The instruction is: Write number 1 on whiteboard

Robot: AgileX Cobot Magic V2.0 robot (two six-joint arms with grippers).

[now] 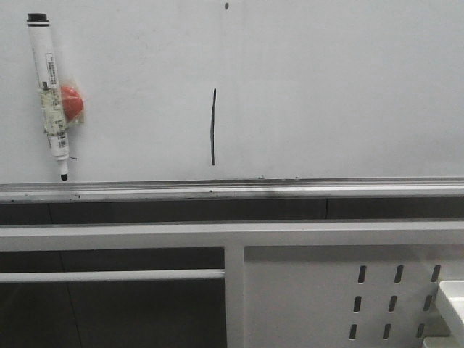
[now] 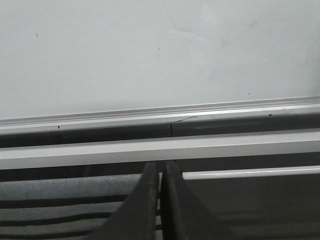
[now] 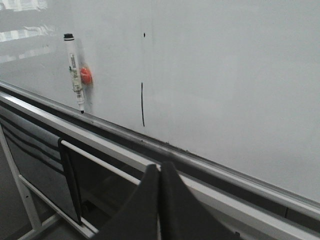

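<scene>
- Already, at the upper left of the front view, the marker pen (image 1: 51,90) hangs tip-down on the whiteboard (image 1: 348,94), a red magnet (image 1: 71,103) just behind its barrel; its tip sits just above the silver rail (image 1: 232,190).
- At frame centre, the number 1 (image 1: 213,127) stands as a thin black, slightly bowed vertical stroke, well apart from the pen and ending just above the rail. A tiny dark dot (image 1: 226,6) sits near the top edge, above it.
- From what I see, the writing looks done; I judge the step in hand to be a clean retreat, with both arms kept off the board so nothing smears the stroke.
- Neither arm appears in the front view. On the left wrist camera, my left gripper (image 2: 161,200) has its fingers pressed together on nothing, pointed at the rail below bare board.
- On the right wrist camera, my right gripper (image 3: 159,200) is likewise closed and empty, low in the frame, with stroke and pen in view beyond it.
- At lower right of the front view, the slotted white panel (image 1: 326,290) sits below the board.
</scene>
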